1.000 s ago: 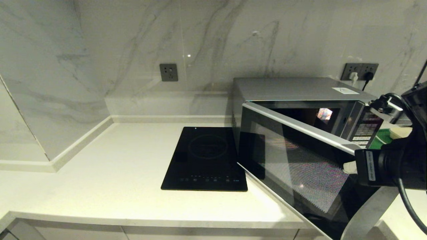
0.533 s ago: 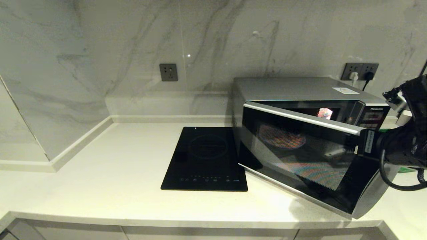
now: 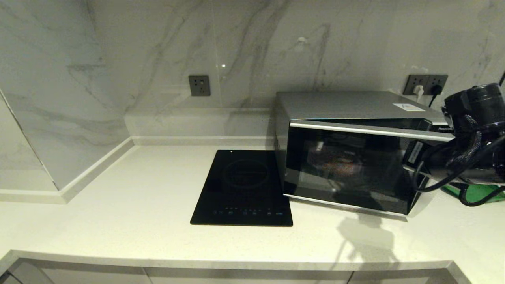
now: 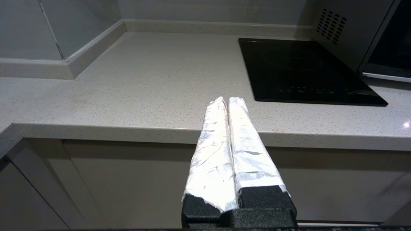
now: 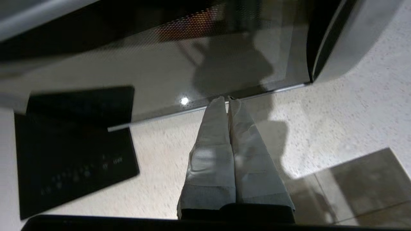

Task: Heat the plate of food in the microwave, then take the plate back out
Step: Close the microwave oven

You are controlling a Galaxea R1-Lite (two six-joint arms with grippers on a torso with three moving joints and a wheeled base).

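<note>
The silver microwave (image 3: 347,104) stands at the right of the counter. Its dark glass door (image 3: 375,185) is swung almost closed, with a narrow gap left at the handle side. Through the glass I dimly see the plate of food (image 3: 339,165) as an orange glow inside, also faint in the right wrist view (image 5: 189,25). My right arm (image 3: 469,157) reaches in from the right. The right gripper (image 5: 226,99) is shut and empty, its tips at the door's handle side. My left gripper (image 4: 227,99) is shut and empty, parked low in front of the counter edge.
A flat black induction cooktop (image 3: 244,185) lies just left of the microwave. A green tray (image 3: 479,193) shows behind my right arm. Wall sockets (image 3: 426,83) with plugs sit behind the microwave. The pale counter (image 3: 118,205) stretches to the left.
The microwave door has swung from wide open to nearly closed, with my right arm following it inward toward the oven front. The left arm has not moved.
</note>
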